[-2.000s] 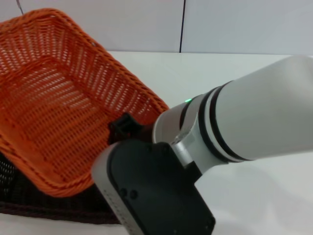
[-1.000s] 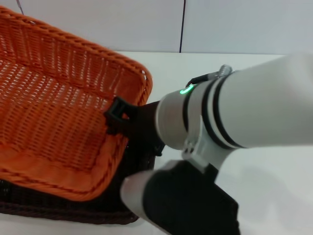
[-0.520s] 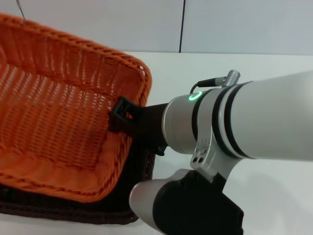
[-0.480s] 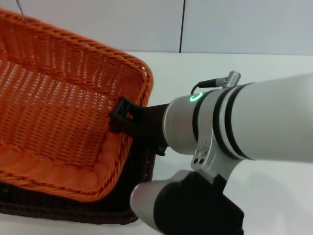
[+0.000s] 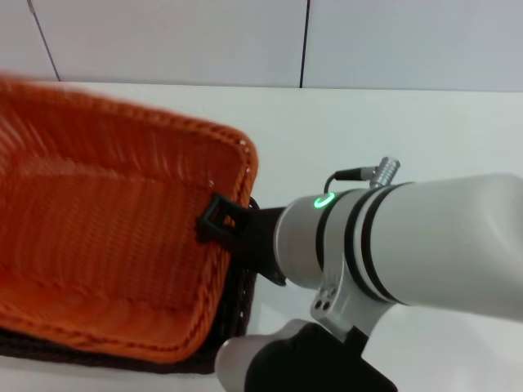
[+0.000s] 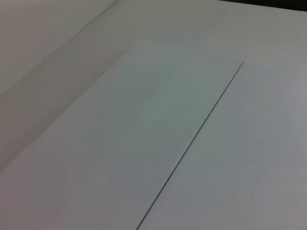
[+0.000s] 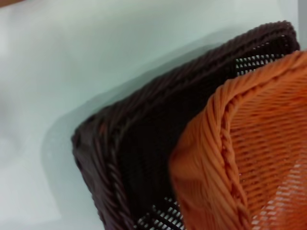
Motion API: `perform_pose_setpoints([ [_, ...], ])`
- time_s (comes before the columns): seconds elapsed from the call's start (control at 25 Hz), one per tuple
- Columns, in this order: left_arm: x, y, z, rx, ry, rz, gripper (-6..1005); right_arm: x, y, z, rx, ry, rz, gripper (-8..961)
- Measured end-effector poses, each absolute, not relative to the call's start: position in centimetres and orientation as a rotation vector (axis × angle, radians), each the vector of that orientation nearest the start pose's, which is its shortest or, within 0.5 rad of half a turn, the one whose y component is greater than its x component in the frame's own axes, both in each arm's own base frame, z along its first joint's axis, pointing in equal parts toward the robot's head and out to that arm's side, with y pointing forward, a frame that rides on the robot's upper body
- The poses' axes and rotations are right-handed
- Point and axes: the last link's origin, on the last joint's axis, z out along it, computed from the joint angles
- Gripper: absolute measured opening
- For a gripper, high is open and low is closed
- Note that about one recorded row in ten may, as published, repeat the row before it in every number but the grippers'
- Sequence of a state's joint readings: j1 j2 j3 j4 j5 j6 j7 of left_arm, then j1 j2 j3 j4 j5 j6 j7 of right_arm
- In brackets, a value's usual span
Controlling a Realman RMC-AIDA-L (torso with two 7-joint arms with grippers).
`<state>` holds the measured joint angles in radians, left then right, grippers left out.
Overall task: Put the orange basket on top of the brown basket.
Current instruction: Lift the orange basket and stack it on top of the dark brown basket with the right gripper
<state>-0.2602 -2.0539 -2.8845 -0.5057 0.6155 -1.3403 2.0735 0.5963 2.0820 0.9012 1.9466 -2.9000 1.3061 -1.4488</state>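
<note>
The orange basket (image 5: 106, 245) lies tilted a little inside the brown basket (image 5: 239, 304), of which only a dark edge shows below and to the right of it. My right gripper (image 5: 221, 224) is clamped on the orange basket's right rim, with one black finger (image 5: 212, 219) hooked inside the rim. In the right wrist view the orange basket's corner (image 7: 249, 158) sits within the brown basket's corner (image 7: 139, 139). My left gripper is out of view; its wrist view shows only a plain white surface.
The baskets rest on a white table (image 5: 392, 131) with a white panelled wall (image 5: 163, 41) behind. My right forearm (image 5: 425, 245) fills the lower right of the head view and hides the table there.
The orange basket has come down and levelled out over the brown basket, now covering most of it. My right arm has moved down and slightly right with it.
</note>
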Motion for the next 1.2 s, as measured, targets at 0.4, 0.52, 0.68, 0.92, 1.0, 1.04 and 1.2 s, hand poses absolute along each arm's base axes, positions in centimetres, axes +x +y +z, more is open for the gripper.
perform_pose_setpoints([
  [0.4,-40.4,24.4,21.4,-0.776,-0.516,-1.267,781,2.4,23.8,-6.9,-2.216,-1.692,-0.68,339],
  [0.52,-40.4,24.4,21.4,-0.776,-0.514,-1.271,781,2.3,24.0,-6.4,-2.224,-1.654,-0.683,346],
  [0.68,-40.4,24.2,21.4,-0.771,-0.511,-1.274,781,2.0,25.2,-5.4,-2.22,-1.569,-0.67,344],
  [0.92,-40.4,24.2,21.4,-0.772,-0.51,-1.277,781,2.2,26.9,-5.7,-2.218,-1.493,-0.625,344],
  [1.0,-40.3,24.2,21.4,-0.772,-0.507,-1.287,782,2.6,26.7,-6.7,-2.23,-1.516,-0.628,344],
  [1.04,-40.3,24.2,21.4,-0.772,-0.507,-1.287,782,2.8,26.3,-7.4,-2.235,-1.548,-0.628,345],
  [1.2,-40.3,24.0,21.5,-0.773,-0.501,-1.29,782,2.7,25.7,-7.9,-2.235,-1.572,-0.612,346],
])
